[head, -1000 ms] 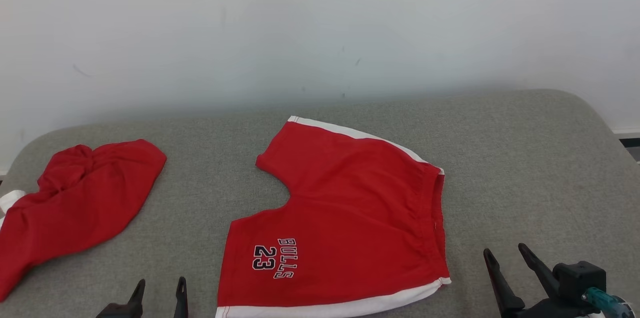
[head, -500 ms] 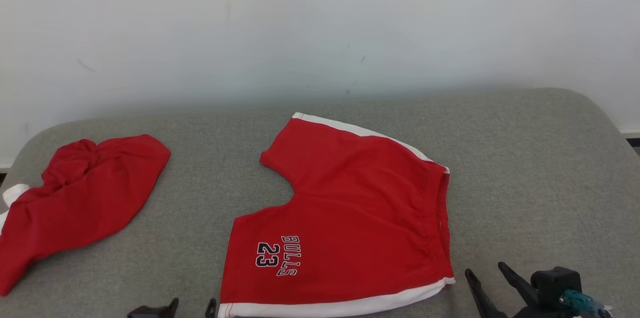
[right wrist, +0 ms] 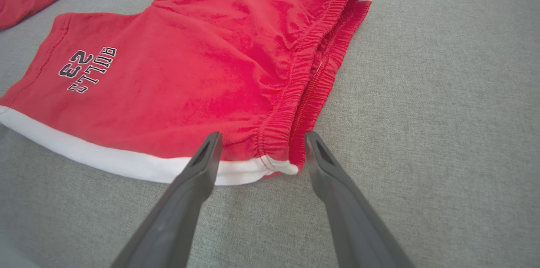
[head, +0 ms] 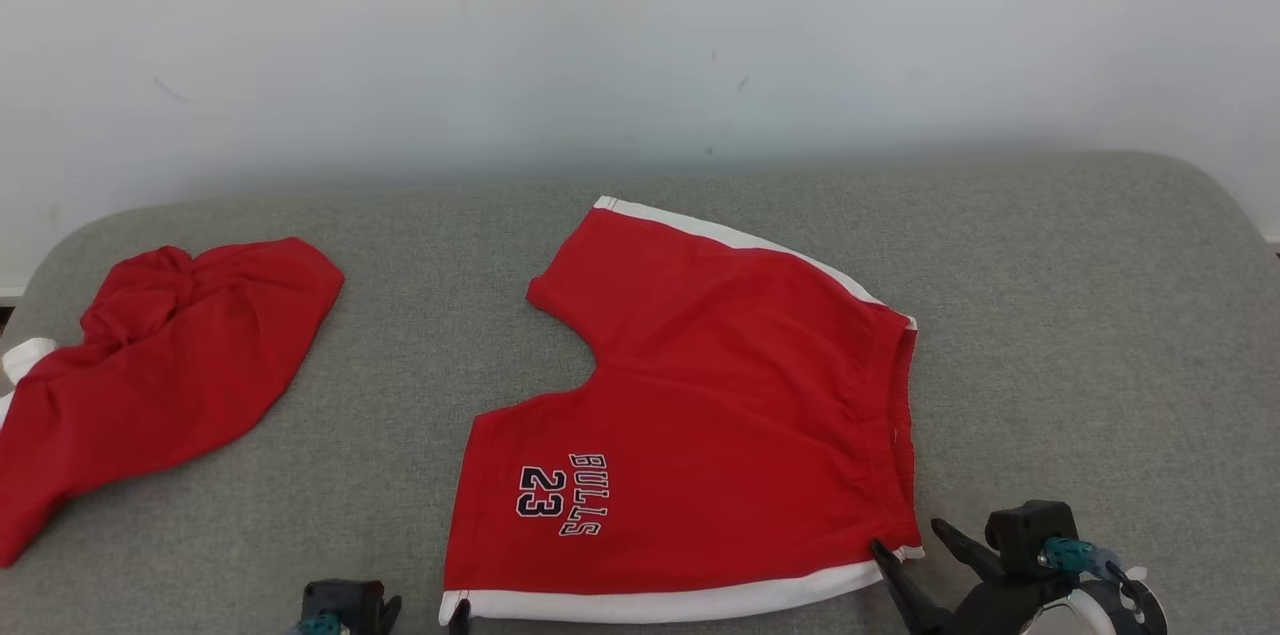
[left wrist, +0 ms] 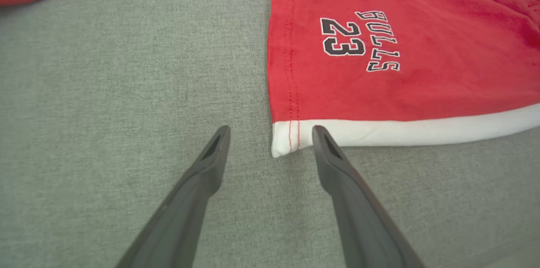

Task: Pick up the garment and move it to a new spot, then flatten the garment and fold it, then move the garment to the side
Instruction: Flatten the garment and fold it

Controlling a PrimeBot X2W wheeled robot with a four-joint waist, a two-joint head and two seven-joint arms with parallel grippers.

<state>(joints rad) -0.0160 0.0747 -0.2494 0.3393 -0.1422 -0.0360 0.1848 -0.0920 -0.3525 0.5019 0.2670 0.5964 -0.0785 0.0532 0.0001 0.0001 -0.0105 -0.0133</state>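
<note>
Right wrist view resolves the shorts' (right wrist: 190, 69) two gathered waistband layers (right wrist: 295, 86)

The garment (head: 720, 395) is soft matt red knit cloth; the bench (head: 1080, 315) under it wears coarse grey woven fabric; my jaws look like smooth matt dark plastic.
</note>
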